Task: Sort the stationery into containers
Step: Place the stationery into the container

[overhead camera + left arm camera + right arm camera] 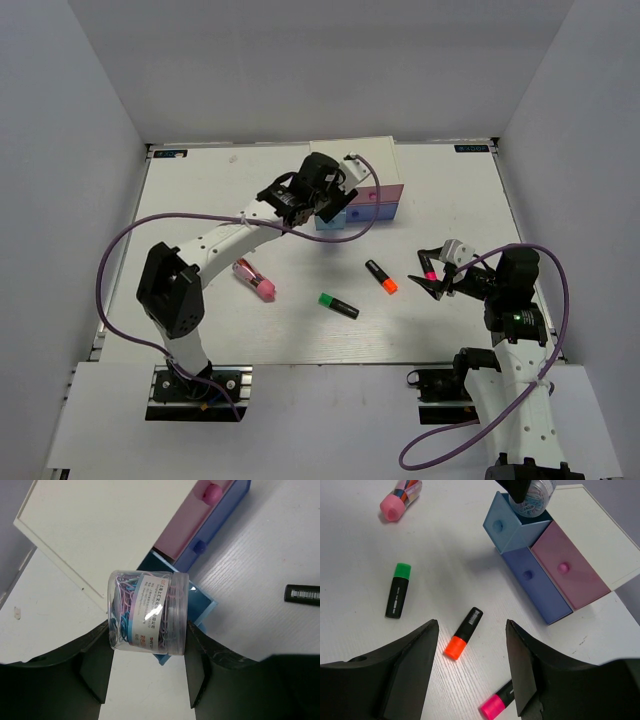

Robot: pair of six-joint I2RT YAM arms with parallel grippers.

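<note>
A clear plastic jar of coloured paper clips is gripped by the left jaws just above the pulled-out light blue drawer, apparently for dropping in. On the white table, an orange-capped black highlighter and a pink-capped black highlighter are left lying beneath the right jaws, which are spread wide and empty.

The counter was a white board with a faint wood grain, edged by a thin dark frame. Plain grey walls closed it in: a back wall, a left wall and a right wall. A blue sticker sat at its far left corner and a second sticker at its far right. A tiny smudge marked the far edge.
</note>
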